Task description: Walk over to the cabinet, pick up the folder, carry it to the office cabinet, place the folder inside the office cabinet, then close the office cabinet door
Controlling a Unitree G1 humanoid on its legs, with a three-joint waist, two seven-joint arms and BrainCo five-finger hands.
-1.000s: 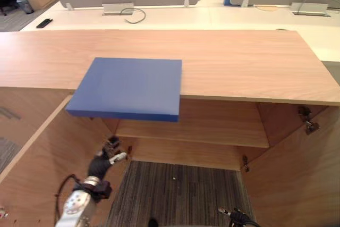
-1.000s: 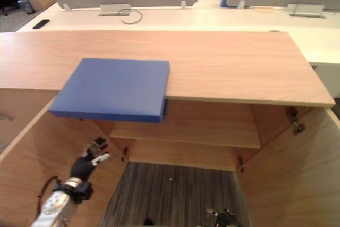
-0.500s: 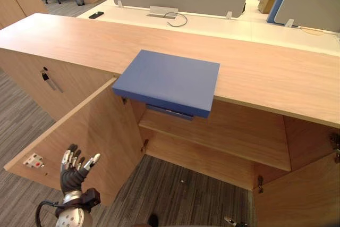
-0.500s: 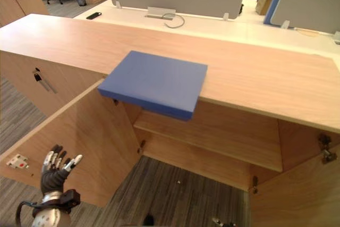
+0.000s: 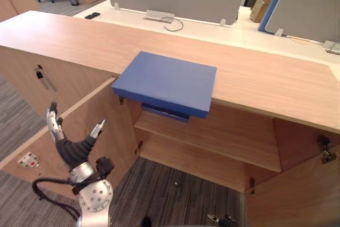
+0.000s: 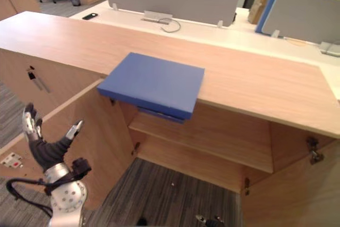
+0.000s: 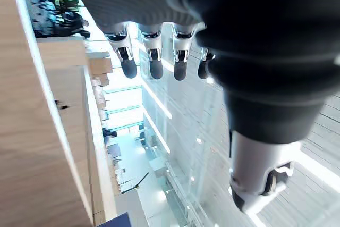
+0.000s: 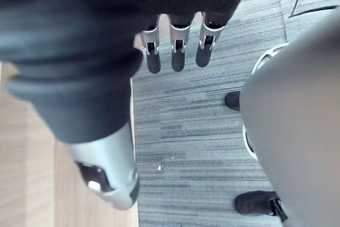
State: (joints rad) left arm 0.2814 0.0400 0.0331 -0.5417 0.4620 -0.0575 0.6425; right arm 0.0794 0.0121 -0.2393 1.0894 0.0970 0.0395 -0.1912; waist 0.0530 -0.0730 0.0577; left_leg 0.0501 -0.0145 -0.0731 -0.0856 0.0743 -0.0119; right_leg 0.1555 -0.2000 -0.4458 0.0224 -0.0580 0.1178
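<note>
Currently left hand [image 5: 74, 150] wide, empty; flat blue rectangular folder [image 5: 167, 78] up-right of hand, overhanging light wooden counter [image 5: 265, 78]: grip free edge squarely.

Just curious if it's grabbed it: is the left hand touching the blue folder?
Apart. Left eye view: left hand down by the door, a clear gap below the folder.

Past the fingers [image 7: 152, 59] of my left hand [image 5: 73, 150], ceiling strips [image 7: 157, 101] glare white; elsewhere the light is bright, even, soft-shadowed.
</note>
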